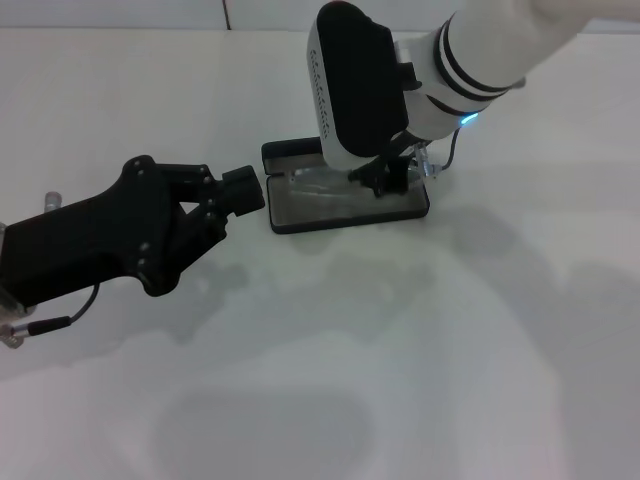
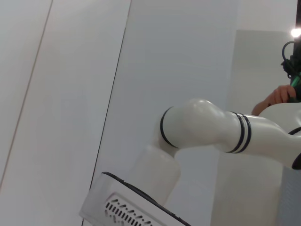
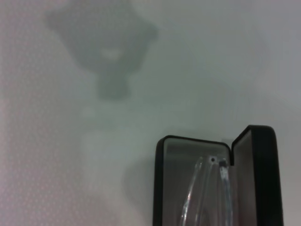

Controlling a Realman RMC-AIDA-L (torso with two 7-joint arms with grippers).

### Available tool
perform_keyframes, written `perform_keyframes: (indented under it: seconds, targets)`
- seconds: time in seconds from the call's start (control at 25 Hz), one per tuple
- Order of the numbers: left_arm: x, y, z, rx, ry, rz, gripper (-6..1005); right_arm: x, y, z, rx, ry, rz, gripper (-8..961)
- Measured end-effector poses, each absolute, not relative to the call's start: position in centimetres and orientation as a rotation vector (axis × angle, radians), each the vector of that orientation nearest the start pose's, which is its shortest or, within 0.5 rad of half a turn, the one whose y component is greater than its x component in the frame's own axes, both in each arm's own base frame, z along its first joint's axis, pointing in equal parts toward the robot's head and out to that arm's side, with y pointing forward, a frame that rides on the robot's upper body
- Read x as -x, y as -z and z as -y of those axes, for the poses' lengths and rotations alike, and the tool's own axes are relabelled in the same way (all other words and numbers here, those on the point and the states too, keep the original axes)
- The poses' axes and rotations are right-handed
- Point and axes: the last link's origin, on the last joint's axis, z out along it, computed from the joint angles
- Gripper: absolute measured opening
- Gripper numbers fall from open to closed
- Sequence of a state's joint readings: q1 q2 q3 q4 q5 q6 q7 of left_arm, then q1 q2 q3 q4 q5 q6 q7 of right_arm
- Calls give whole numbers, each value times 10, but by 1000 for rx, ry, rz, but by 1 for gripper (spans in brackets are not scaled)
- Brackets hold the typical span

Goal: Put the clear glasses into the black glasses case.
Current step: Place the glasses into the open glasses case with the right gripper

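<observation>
The black glasses case (image 1: pixel 283 218) lies open on the white table, its grey lining up and its lid (image 1: pixel 285 152) folded back on the far side. Inside it rest the clear glasses (image 1: pixel 318 190). The right wrist view shows their thin clear temple arms (image 3: pixel 203 193) running along the lining between the case's rim (image 3: pixel 160 183) and the raised lid (image 3: pixel 257 179). My right gripper (image 1: pixel 385 180) is low over the right half of the case, right at the glasses. My left gripper (image 1: pixel 243 191) is shut and empty, its tips just off the case's left end.
The white tabletop (image 1: pixel 400 350) spreads bare in front of the case. A back wall line runs behind it. In the left wrist view my right arm's white links (image 2: pixel 207 127), the wall and a person's hand appear.
</observation>
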State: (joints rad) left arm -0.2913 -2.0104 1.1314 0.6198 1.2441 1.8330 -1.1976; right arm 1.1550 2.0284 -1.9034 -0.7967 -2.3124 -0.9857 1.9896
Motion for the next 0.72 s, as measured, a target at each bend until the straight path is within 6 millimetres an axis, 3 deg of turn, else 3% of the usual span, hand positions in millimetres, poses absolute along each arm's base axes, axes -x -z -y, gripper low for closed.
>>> perform_keyframes:
  seconds: [0.72]
  targets:
    - [244, -24, -261, 2589, 1405, 372, 67, -64, 113, -413, 2730, 639, 621, 72]
